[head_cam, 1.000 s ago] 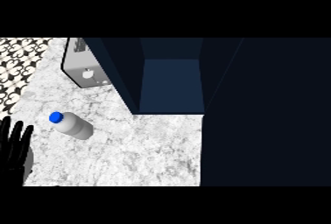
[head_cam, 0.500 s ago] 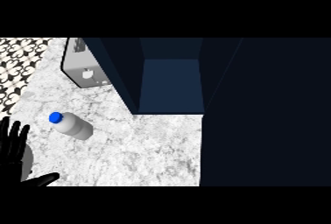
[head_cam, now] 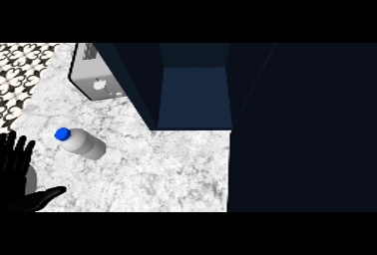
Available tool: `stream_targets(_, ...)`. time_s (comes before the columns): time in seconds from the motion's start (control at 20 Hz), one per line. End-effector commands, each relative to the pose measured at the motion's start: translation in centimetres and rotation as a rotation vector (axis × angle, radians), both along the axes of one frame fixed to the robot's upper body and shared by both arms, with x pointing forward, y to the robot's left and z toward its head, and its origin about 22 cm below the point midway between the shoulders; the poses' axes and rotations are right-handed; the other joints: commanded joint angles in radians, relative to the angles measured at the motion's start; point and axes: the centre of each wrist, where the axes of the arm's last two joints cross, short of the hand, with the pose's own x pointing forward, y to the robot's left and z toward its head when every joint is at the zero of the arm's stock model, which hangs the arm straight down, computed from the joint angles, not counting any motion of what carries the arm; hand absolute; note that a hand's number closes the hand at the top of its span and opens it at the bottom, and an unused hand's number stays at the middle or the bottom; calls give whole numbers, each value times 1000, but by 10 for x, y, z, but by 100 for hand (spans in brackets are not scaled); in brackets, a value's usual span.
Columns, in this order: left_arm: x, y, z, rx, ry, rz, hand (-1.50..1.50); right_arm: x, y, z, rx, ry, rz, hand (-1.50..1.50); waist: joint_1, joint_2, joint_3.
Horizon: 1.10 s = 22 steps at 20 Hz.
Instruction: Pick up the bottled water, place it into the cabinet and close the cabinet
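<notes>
One black robot hand (head_cam: 18, 174) shows in the head view, at the lower left edge: the left hand, with its fingers straight and spread upward and its thumb stretched out to the right over the white marbled counter top (head_cam: 162, 169). It holds nothing and touches nothing that can be seen. The right hand does not appear.

The bottled water, a small pale grey plastic bottle with a bright blue cap (head_cam: 81, 143), stands on the counter just to the right of the fingertips, apart from them. Seen from steeply above, the cap sits toward the upper left and the body runs toward the lower right; it may be upright and only look slanted from this angle, which cannot be settled here.

The dark navy cabinet (head_cam: 193, 97) stands open above and to the right of the bottle, well apart from it, its inner floor a lighter blue. Its dark door (head_cam: 302, 129) fills the right side of the view. At the cabinet's left sits a grey metal box-like appliance with a round knob (head_cam: 95, 79). A black-and-white patterned tile floor (head_cam: 18, 74) shows along the upper left.
</notes>
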Motion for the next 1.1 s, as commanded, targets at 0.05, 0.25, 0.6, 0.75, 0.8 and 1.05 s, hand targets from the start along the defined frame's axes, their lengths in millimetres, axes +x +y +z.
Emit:
stream_targets(0.05,26,8,-32,3,35,-14,-150,0,2,-3,26,-2,2,-150,-5,1,0)
stream_targets(0.25,20,28,-54,-66,67,33,-150,1,0,-5,-7,-10,24,-150,-3,2,-1)
stream_targets(0.6,24,23,-89,-128,114,20,-150,-1,1,-7,22,-12,23,-150,-1,1,0)
stream_targets(0.75,30,29,-95,-169,119,11,-150,-4,-15,-9,2,-11,15,-150,-2,1,0)
stream_targets(0.8,33,37,-104,-188,102,31,-150,-11,9,-15,24,0,22,-150,-12,3,-2)
stream_targets(1.05,37,41,-112,-199,119,-5,-150,-5,6,5,26,10,20,-150,-7,3,-1)
